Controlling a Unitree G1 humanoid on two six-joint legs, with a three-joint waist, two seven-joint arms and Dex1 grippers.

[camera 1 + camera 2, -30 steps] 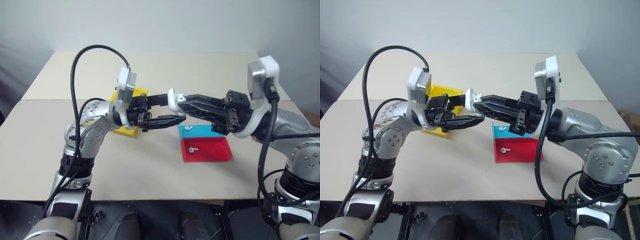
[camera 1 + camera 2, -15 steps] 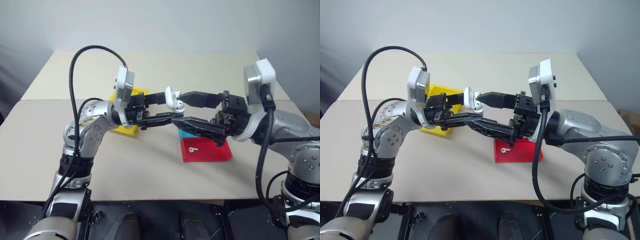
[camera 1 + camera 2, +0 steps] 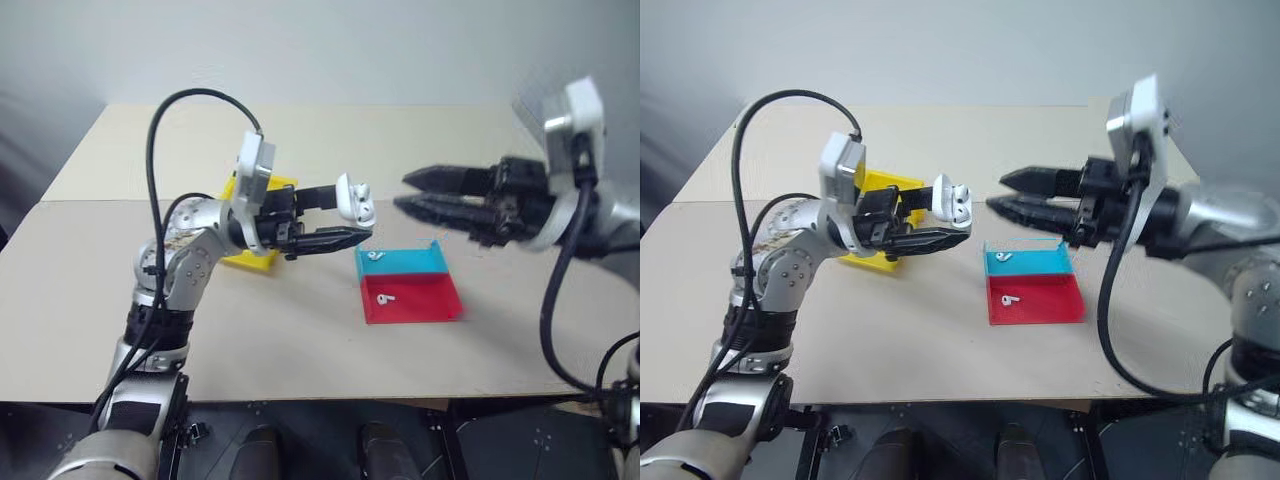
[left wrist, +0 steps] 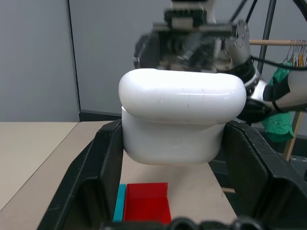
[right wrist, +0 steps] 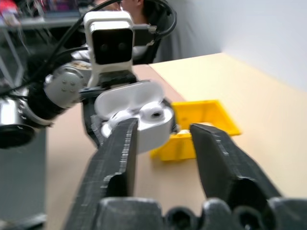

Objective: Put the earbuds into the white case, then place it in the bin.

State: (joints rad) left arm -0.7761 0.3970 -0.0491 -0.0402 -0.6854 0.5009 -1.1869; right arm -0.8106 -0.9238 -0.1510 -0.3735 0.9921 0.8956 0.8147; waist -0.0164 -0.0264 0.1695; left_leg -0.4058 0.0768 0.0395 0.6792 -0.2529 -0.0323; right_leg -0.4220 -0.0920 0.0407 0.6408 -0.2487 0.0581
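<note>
Two earbuds point(image 3: 1007, 277) lie loose in the blue-and-red tray point(image 3: 1035, 285), one on the blue half point(image 3: 1004, 256) and one on the red half point(image 3: 1010, 298), neither of them inside the white case point(image 3: 953, 199). No brand name, label or other writing can be read on the case, the tray, the bin or the arms.

Taking the tray as the landmark, the white case hangs in the air above the table point(image 3: 890, 330), up and to the robot's left of the tray's blue end. The left gripper point(image 3: 946, 218) is clamped on the case's lower body, one black finger on each side, as the left wrist view shows plainly point(image 4: 172, 124). The case's lid is flipped open, and the right wrist view shows earbuds seated in the exposed interior point(image 5: 139, 117).

The right gripper point(image 3: 1012, 193) floats above the tray's far edge, pointing toward the case and well apart from it. Its two fingers are parted with a clear gap between them and nothing in the gap; the right wrist view looks between the fingers point(image 5: 117, 163) straight at the open case.

The yellow bin point(image 3: 880, 222) stands on the table on the robot's left of the tray, beyond the left gripper and partly hidden by the left arm; it sits lower than the case and slightly behind it.

In the right wrist view a person sits in the background beyond the left arm.
</note>
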